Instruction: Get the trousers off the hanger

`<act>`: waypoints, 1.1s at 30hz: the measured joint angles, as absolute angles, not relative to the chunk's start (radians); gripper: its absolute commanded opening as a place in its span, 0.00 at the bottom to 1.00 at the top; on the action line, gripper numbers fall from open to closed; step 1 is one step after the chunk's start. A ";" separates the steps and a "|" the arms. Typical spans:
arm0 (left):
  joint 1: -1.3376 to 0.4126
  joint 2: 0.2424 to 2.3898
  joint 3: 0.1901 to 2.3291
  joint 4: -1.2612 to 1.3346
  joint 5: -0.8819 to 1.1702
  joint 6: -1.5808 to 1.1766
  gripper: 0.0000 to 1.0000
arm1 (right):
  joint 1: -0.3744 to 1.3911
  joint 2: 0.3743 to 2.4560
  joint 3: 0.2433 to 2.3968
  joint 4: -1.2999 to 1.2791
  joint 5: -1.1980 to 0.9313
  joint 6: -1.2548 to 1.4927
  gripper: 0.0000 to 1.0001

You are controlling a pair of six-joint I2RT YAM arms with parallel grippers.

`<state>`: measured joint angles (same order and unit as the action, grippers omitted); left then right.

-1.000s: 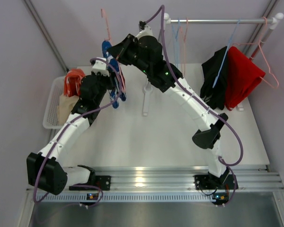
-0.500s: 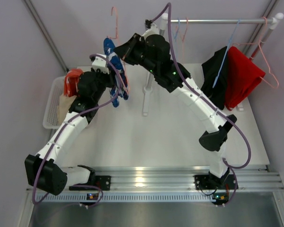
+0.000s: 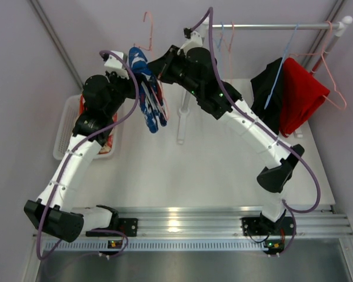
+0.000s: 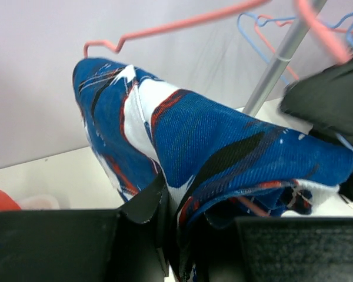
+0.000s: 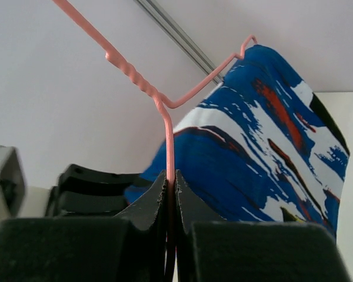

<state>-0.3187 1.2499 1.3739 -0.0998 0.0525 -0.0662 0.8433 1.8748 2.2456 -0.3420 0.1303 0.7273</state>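
Pale walls close in a white table [image 3: 223,170] with a clothes rail [image 3: 270,26] across its far end, where black trousers [image 3: 265,97] and red trousers [image 3: 303,94] hang on their hangers. Between the two arms, held off the rail, the blue patterned trousers [image 3: 148,100] droop folded over a pink hanger [image 5: 165,111], their long axis running down toward the table. The right gripper [image 5: 170,191] is pinched tight on the hanger's wire, on the garment's right. The left gripper [image 4: 179,235] is clamped on the blue cloth from its left, the side nearer the basket [image 3: 60,144]. The cloth likely has to slide leftward off the bar while the right arm holds the hanger steady.
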 measured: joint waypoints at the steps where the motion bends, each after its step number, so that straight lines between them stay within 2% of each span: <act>1: -0.319 1.250 1.390 -0.112 0.061 -0.075 0.00 | 0.843 1.871 2.232 -0.336 0.132 0.718 0.00; 16: -0.315 1.248 1.675 -0.309 0.064 -0.129 0.00 | 0.841 1.864 2.000 -0.251 0.172 0.609 0.00; 24: -0.315 1.242 1.930 -0.310 -0.141 -0.075 0.00 | 0.841 1.847 1.859 -0.256 0.155 0.591 0.00; 30: -0.315 1.192 1.954 -0.278 -0.308 0.055 0.00 | 0.842 1.803 1.809 -0.258 0.121 0.577 0.00; 33: -0.300 1.132 1.879 -0.242 -0.387 0.141 0.00 | 0.842 1.776 1.806 -0.253 0.099 0.568 0.00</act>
